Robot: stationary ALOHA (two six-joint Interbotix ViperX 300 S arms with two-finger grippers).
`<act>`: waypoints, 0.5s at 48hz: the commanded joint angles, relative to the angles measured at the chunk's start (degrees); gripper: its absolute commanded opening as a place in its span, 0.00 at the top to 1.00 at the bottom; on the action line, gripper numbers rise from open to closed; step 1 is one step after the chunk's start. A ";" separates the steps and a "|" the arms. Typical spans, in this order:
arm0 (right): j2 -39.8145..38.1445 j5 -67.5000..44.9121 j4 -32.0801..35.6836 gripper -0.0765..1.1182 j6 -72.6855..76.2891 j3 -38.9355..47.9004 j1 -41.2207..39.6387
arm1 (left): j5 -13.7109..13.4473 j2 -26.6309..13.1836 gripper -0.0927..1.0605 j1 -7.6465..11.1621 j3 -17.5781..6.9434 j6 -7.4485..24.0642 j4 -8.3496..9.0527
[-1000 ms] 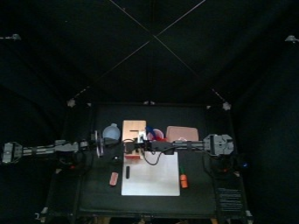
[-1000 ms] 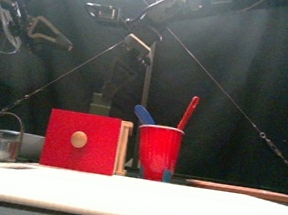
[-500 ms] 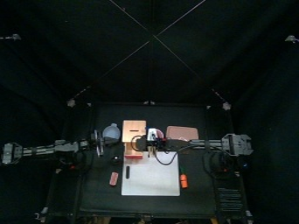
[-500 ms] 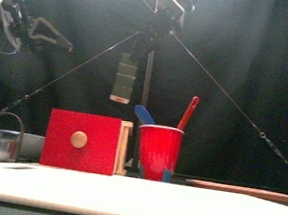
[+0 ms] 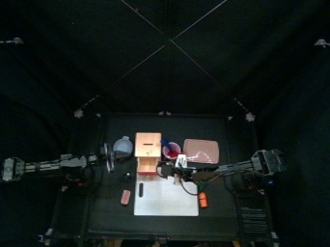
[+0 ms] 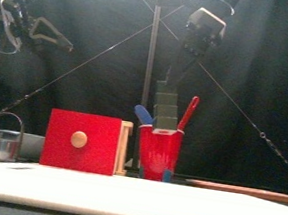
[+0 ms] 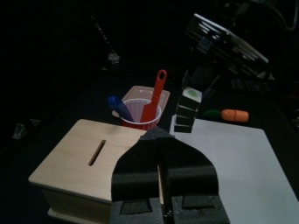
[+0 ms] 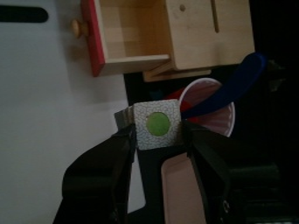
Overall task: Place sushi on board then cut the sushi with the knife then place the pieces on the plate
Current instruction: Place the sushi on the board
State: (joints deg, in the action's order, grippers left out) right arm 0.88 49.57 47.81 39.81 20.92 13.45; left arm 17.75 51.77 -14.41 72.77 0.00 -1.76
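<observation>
Green sushi roll (image 8: 156,123) clamped between right fingers (image 8: 111,164), near red cup (image 6: 158,150); left fingers (image 7: 140,171) closed.

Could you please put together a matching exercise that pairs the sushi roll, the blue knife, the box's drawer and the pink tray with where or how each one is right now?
Things:
1. sushi roll
2. blue knife
3. red drawer
4. pink tray

Places or states:
A. standing in the red cup
B. lying flat behind the white board
C. pulled open
D. held off the table in the right gripper

Pairs: 1-D, 2-A, 3-C, 4-B.
</observation>
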 commanded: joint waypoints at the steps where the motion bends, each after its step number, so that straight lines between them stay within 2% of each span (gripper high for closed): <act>1: 0.53 -0.53 3.16 0.33 6.50 0.35 2.20 | 0.53 -0.18 0.85 -0.18 -1.67 -0.09 -0.44; 13: 4.22 2.20 6.77 0.33 12.13 1.32 5.71 | 0.53 -0.18 0.85 -0.18 -1.41 -0.09 -1.58; 24: 7.73 3.87 6.42 0.33 12.30 -1.32 7.29 | 0.53 -0.26 0.85 -0.18 -0.88 -0.09 -2.46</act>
State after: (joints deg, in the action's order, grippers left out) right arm 9.32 53.09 54.14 51.77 21.88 20.21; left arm 17.75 51.77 -14.41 72.77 -0.09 -3.96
